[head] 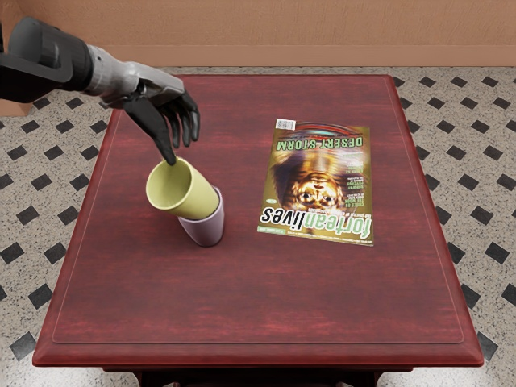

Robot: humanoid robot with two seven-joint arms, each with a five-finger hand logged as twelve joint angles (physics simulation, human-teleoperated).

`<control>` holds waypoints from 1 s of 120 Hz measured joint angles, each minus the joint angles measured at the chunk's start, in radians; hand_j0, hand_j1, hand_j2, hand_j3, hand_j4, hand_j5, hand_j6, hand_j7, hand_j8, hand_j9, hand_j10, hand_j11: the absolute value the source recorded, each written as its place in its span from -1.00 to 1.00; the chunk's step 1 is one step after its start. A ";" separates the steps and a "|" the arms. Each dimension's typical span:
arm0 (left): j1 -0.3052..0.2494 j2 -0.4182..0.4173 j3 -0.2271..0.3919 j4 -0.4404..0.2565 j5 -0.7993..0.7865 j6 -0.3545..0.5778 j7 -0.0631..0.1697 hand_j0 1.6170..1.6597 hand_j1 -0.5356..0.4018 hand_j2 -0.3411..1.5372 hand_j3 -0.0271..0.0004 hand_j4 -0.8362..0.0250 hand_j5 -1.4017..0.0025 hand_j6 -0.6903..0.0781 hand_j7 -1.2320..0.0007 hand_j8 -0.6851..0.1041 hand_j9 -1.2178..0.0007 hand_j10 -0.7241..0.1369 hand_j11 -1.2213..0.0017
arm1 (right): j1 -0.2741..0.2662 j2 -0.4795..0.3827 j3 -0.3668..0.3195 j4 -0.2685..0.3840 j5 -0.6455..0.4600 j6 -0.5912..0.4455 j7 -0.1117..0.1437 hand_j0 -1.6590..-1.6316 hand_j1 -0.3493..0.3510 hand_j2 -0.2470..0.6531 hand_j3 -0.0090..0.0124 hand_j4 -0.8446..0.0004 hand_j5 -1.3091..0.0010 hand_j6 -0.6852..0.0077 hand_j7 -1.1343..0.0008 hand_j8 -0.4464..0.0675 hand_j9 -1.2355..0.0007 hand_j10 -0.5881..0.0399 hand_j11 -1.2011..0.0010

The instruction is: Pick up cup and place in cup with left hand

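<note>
My left hand [179, 145] reaches in from the upper left, above the back rim of the yellow cup [193, 196]. Its fingers are loosely extended with nothing between them, and the thumb tip overlaps the rim in the picture; whether it touches is unclear. The yellow cup leans with its mouth toward the upper left. Its lower end is at the mouth of the lilac cup [205, 231], apparently inside it, though the overlap hides how deep. The lilac cup stands on the table.
A magazine [316, 184] lies flat on the dark red table [339, 306], to the right of the cups. An orange-brown wall [322, 32] rises behind the table, and tiled floor surrounds it.
</note>
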 joint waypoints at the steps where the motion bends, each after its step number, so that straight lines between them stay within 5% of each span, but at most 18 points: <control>1: -0.001 0.001 0.000 0.000 0.000 0.000 0.000 0.91 -0.91 -0.12 0.97 -0.76 -0.40 -0.92 -0.58 -0.91 -0.59 -0.93 -0.60 | 0.000 0.000 0.000 0.000 0.000 0.000 0.000 -0.93 -1.00 -0.45 -0.16 1.00 1.00 0.98 1.00 0.74 1.00 0.87 1.00; 14: -0.009 0.004 0.000 0.002 -0.002 0.000 0.000 0.91 -0.92 -0.27 0.97 -0.74 -0.37 -0.98 -0.55 -0.98 -0.57 -0.95 -0.57 | 0.001 0.000 0.000 0.000 0.000 0.000 0.000 -0.93 -1.00 -0.45 -0.16 1.00 1.00 0.98 1.00 0.74 1.00 0.87 1.00; 41: 0.042 0.015 -0.019 0.035 -0.061 0.000 0.000 0.92 0.07 -0.50 0.97 0.18 0.38 -0.02 0.30 -0.05 0.30 -0.06 0.30 | 0.001 0.000 0.000 0.000 0.000 0.000 0.000 -0.93 -1.00 -0.45 -0.16 1.00 1.00 0.98 1.00 0.74 1.00 0.87 1.00; 60: 0.095 0.045 -0.022 0.044 -0.276 0.000 0.000 0.92 0.48 -0.57 0.97 0.56 0.69 0.39 0.65 0.34 0.65 0.31 0.65 | 0.002 0.000 0.000 0.002 0.000 0.000 0.000 -0.93 -1.00 -0.45 -0.16 1.00 1.00 0.98 1.00 0.74 1.00 0.87 1.00; 86: 0.163 0.148 -0.023 0.041 -0.526 0.000 0.000 0.92 0.71 -0.61 0.97 0.78 0.87 0.62 0.85 0.56 0.85 0.52 0.85 | 0.003 0.000 0.000 0.008 0.000 0.000 0.000 -0.93 -1.00 -0.45 -0.16 1.00 1.00 0.98 1.00 0.74 1.00 0.87 1.00; 120: 0.257 0.279 -0.028 0.036 -0.665 0.000 0.000 0.92 0.81 -0.63 0.97 0.87 0.94 0.71 0.93 0.66 0.93 0.61 0.93 | 0.003 0.000 0.000 0.017 0.000 0.000 0.000 -0.93 -1.00 -0.45 -0.16 1.00 1.00 0.98 1.00 0.74 1.00 0.87 1.00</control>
